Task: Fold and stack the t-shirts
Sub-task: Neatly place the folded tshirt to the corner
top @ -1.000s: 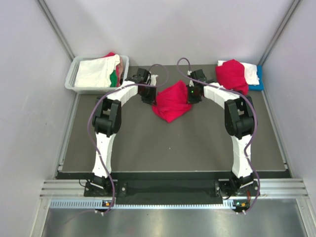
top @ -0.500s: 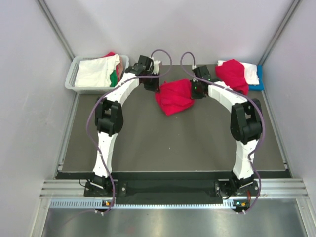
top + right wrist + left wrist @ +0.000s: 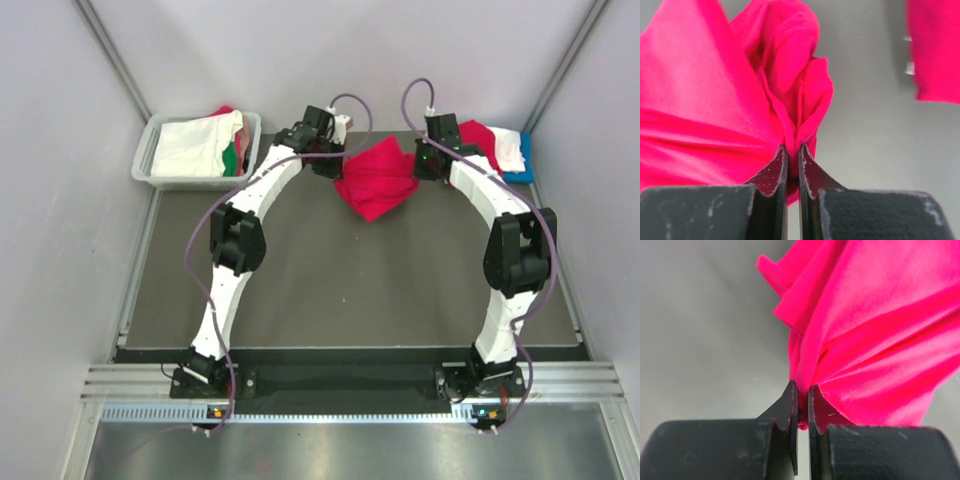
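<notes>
**Red shirt held by both arms at the rear centre of the table**

A bright red cloth t-shirt (image 3: 378, 180) hangs bunched between the two arms, over the far middle of the dark grey table mat (image 3: 340, 290). Whether its lower fold touches the mat cannot be told.

The left gripper (image 3: 801, 390) is pinched tight on a gathered edge at the shirt's left side. The right gripper (image 3: 791, 150) is likewise clamped on a gathered fold at its right side. Cloth fills the narrow slit between each pair of fingers.

At the far right corner a folded red t-shirt (image 3: 480, 142) lies on a white t-shirt (image 3: 509, 148), with a blue t-shirt (image 3: 520, 174) beneath. The right arm partly covers this stack.

At the far left corner stands a pale plastic tub (image 3: 150, 168) holding white cloth (image 3: 195, 145), with green and red cloth showing at its right side.
</notes>
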You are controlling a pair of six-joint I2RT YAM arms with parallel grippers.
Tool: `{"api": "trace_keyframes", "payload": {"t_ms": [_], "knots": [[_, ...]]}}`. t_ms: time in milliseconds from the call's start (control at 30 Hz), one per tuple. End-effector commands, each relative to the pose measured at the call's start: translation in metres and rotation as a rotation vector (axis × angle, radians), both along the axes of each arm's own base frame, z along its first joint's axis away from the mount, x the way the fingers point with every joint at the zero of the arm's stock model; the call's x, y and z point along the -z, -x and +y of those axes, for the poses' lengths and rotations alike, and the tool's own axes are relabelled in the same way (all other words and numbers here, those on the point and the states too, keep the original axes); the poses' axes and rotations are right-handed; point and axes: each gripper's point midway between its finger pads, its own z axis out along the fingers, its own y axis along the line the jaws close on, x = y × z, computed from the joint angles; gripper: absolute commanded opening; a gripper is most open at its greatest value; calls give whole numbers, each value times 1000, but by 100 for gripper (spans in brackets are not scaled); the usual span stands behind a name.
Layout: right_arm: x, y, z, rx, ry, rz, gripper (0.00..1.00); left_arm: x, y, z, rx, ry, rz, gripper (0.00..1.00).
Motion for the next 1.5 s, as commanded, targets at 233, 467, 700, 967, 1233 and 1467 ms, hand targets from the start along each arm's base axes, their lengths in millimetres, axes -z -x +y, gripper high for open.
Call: {"api": "trace_keyframes", "payload": {"t_ms": [233,467,700,967,1233,1467], "knots": [[-58,-10,-79,156,-2,-126,0,-5,3,10,-41,-41,-33,1],[-64,-22,-71,112,-15,-122,0,-35,5,43,-95,18,-60,79],[-71,-36,-54,53,-34,-123,0,-36,14,98,-168,106,-20,98],[-84,-59,-42,20,-10,-126,0,-15,45,119,-162,106,30,98],[-102,-69,-39,14,-10,-163,0,13,69,134,-149,67,119,98],[-148,-76,-85,115,22,-287,0,18,78,138,-147,81,141,98]]}}
